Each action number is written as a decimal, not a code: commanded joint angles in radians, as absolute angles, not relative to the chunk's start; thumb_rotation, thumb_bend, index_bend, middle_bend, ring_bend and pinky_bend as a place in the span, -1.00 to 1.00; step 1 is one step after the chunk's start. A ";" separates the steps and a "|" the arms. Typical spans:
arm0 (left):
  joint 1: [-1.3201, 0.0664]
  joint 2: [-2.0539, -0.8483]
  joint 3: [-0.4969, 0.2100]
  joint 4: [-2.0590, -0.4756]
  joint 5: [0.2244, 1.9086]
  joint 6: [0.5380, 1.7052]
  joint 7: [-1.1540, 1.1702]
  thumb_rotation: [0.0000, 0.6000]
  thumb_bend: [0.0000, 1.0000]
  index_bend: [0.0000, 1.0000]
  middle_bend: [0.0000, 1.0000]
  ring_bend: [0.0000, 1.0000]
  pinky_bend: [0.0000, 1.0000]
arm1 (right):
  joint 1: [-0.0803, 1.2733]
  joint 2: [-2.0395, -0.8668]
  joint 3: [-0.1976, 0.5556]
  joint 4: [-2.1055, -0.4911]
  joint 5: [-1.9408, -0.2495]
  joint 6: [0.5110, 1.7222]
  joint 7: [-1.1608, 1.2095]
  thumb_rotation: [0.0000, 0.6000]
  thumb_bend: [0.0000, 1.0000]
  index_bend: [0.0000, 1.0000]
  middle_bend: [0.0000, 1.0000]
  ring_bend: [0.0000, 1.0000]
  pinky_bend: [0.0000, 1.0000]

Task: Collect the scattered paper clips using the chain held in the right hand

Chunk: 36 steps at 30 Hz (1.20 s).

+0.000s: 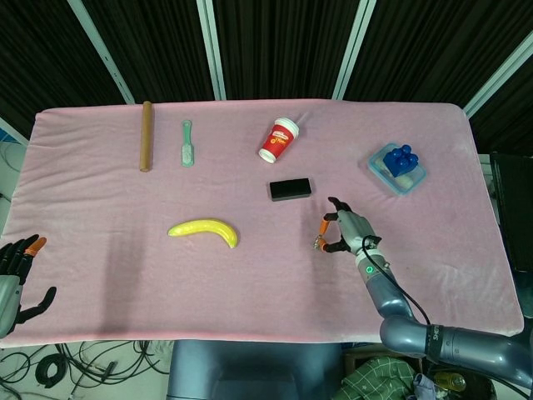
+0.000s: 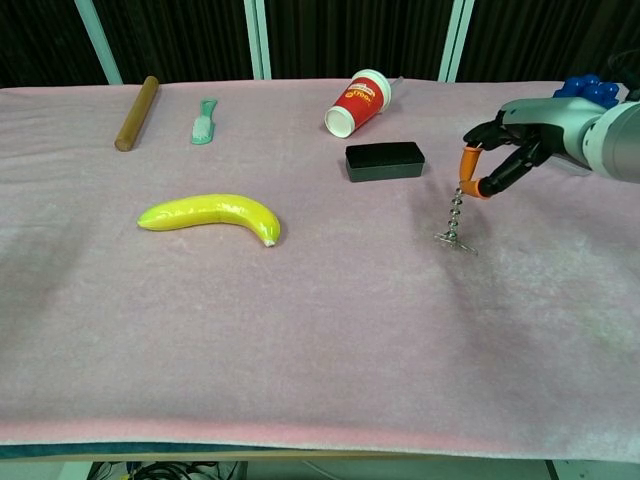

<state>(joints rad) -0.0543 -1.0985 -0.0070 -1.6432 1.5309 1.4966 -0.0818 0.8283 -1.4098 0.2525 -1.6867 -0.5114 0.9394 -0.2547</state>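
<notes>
Chain [image 2: 457, 212] hangs from my right hand [image 2: 505, 143], pinched between the orange fingertips [image 2: 465, 157], right of the black box [image 2: 384, 160]; a few clips [image 2: 454, 241] cling to its lower end, touching the cloth.

Going by size, I see the counter [image 1: 108, 250] under its pink cloth, then my right arm [image 1: 433, 337] coming in from the lower right. The wooden rod [image 1: 146, 135] lies far left at the back, the banana [image 1: 205, 230] left of centre and well apart from the chain. The red cup [image 1: 279, 139] lies tipped on its side behind the black box. A clear tub [image 1: 396, 169] with blue blocks sits at the back right. The green brush [image 1: 187, 143] rests just beside the rod.

My left hand [image 1: 18, 279] shows at the lower left edge of the head view, off the counter, fingers apart and holding nothing.
</notes>
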 commanded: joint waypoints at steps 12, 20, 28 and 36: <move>-0.054 -1.099 -0.007 -1.643 1.531 1.497 -0.082 1.00 -0.29 -0.79 -0.92 -1.00 -1.00 | 0.842 -1.446 0.236 -1.651 -0.514 0.930 -0.278 1.00 -0.17 0.36 -1.00 -1.00 -0.66; -0.054 -1.098 -0.007 -1.643 1.532 1.497 -0.083 1.00 -0.29 -0.79 -0.92 -1.00 -1.00 | 0.858 -1.476 0.228 -1.628 -0.509 0.930 -0.305 1.00 -0.17 0.36 -1.00 -1.00 -0.66; -0.055 -1.098 -0.007 -1.643 1.531 1.496 -0.084 1.00 -0.29 -0.79 -0.92 -1.00 -1.00 | 0.871 -1.505 0.238 -1.616 -0.512 0.930 -0.309 1.00 -0.17 0.36 -1.00 -1.00 -0.66; -0.054 -1.097 -0.006 -1.642 1.533 1.496 -0.087 1.00 -0.29 -0.79 -0.92 -1.00 -1.00 | 0.885 -1.545 0.245 -1.593 -0.505 0.929 -0.315 1.00 -0.17 0.36 -1.00 -1.00 -0.66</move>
<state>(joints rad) -0.0544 -1.0965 -0.0059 -1.6425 1.5331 1.4964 -0.0870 0.8829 -1.5410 0.2430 -1.5954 -0.5054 0.9288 -0.3149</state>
